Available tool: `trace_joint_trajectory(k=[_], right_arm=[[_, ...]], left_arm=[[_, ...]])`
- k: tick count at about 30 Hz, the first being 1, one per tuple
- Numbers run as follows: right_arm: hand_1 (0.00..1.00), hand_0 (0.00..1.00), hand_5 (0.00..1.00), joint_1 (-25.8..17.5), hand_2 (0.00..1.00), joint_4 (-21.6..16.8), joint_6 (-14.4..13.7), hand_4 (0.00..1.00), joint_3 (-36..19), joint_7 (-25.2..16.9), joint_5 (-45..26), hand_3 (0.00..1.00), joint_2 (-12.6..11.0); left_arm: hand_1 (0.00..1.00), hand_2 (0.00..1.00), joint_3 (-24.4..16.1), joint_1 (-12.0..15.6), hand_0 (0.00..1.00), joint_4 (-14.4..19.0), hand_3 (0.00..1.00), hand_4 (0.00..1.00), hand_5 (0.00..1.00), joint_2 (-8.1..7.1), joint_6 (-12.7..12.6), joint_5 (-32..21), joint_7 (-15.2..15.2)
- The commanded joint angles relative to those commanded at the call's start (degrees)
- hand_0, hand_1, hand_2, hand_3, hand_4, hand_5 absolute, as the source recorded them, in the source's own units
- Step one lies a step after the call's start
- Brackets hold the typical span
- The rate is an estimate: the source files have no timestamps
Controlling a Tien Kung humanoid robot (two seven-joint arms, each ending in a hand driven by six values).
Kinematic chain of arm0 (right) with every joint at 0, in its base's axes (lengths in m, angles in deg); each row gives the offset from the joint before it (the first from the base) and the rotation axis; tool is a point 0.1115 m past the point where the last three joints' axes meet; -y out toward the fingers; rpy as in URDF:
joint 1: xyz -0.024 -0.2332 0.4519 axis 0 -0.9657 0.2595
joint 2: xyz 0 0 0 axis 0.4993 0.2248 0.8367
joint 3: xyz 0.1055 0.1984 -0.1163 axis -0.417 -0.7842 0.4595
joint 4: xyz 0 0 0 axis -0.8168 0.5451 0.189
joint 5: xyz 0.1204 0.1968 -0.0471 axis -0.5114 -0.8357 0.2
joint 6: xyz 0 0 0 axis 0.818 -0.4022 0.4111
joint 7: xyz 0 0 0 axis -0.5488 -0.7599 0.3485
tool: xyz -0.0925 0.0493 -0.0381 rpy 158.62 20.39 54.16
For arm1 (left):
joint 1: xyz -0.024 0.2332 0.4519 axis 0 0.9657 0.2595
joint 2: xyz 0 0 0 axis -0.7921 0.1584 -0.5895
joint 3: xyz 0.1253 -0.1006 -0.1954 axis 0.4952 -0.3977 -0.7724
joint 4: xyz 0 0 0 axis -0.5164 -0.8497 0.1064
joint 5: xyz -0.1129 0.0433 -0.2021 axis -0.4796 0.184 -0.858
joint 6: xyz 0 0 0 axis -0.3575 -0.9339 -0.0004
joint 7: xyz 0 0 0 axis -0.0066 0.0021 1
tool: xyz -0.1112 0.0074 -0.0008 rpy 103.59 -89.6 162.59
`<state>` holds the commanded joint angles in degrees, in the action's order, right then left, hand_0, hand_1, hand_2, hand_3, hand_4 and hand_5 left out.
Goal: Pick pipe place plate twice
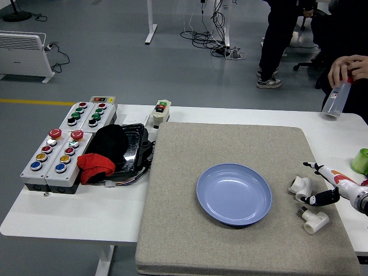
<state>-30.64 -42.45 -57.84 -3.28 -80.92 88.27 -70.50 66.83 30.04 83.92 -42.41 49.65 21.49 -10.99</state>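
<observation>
Grey felt mat (230, 155): covers the work area of the white table (75, 213), giving a non-slip bed.

Blue plate (234, 193): centre of the mat, empty; destination for both fittings.

White pipe fittings, two: upper elbow (300, 186) at 3 o'clock of the plate, lower tee (314, 221) at 4 o'clock; both lie on the mat, apart from the plate, neither yet picked.

Right hand (323, 184): enters at 3 o'clock, fingers spread and empty, bracketing the upper elbow, judged a pre-grasp.

Left hand: out of view.

Person's hand (347, 68): holds a clear bottle (336, 99) at 1 o'clock.

Button boxes (60, 146): 9 o'clock, unused.
</observation>
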Motion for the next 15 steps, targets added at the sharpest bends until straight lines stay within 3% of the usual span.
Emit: trace_joint_trajectory(k=[8, 9, 15], right_arm=[[0.89, 0.91, 0.419, 1.28, 0.992, 2.32, 0.0, 0.833, 0.03, 0.29, 0.14, 0.978, 0.97], [0.823, 0.843, 0.427, 1.4, 0.947, 2.51, -0.03, 0.831, 0.0, 0.29, 0.25, 0.933, 1.05], [0.823, 0.843, 0.427, 1.91, 0.947, 3.75, -0.63, 0.831, 0.08, 0.43, 0.68, 0.933, 1.67]], left_arm=[[0.587, 0.532, -0.31, 0.04, 0.626, 0.02, 0.576, 0.205, 0.998, 0.07, 0.06, 0.48, 0.22], [0.587, 0.531, -0.32, 0.05, 0.625, 0.02, 0.576, 0.204, 0.998, 0.08, 0.06, 0.48, 0.23], [0.587, 0.531, -0.25, 0.08, 0.625, -0.01, 0.576, 0.204, 0.998, 0.11, 0.02, 0.32, 0.12]])
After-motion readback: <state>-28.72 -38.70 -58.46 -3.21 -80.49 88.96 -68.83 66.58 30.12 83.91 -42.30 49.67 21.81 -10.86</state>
